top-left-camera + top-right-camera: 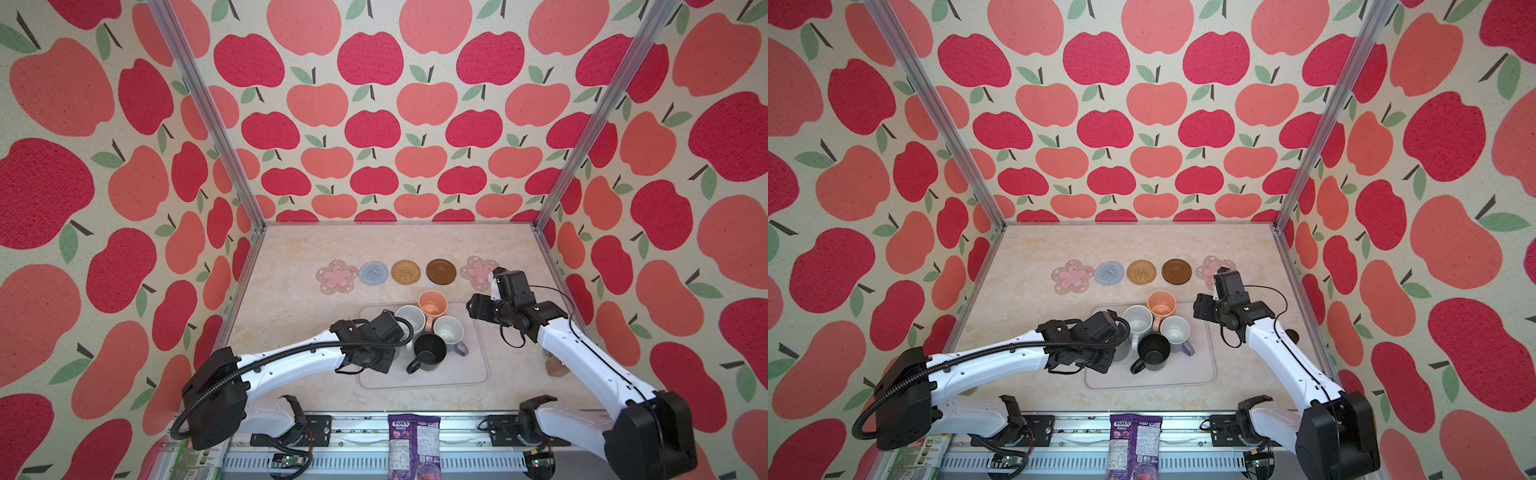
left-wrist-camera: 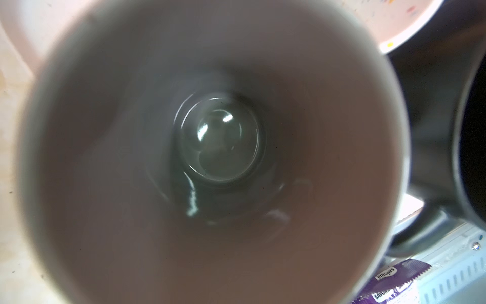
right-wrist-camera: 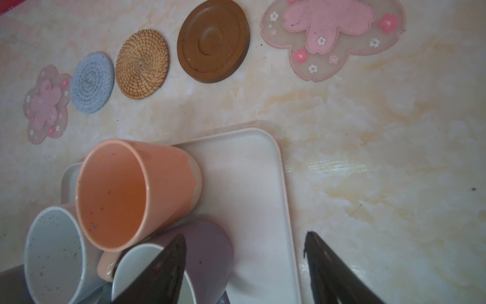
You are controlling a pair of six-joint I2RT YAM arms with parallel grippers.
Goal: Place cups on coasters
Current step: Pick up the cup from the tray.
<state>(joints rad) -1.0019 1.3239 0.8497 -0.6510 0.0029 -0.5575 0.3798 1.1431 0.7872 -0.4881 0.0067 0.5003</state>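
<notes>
- The grey mug (image 2: 105, 184) is rendered blurred in the left wrist view, and its rim is cut off at the picture's edges. In both top views it is almost wholly covered by the left gripper (image 1: 376, 351), whose fingers are nowhere seen.
- The black mug (image 2: 470, 136) is cropped by the left wrist view's edge.
- The right pink flower coaster (image 1: 477, 269) is partly covered by the right arm (image 1: 582, 353) in both top views.
- The lavender mug (image 3: 210, 247) and white mug (image 3: 52, 252) are cut off in the right wrist view.
- A brownish thing (image 1: 556, 367), half hidden behind the right arm, cannot be identified.
- The purple packet (image 1: 413, 444) is cropped in both top views.
</notes>
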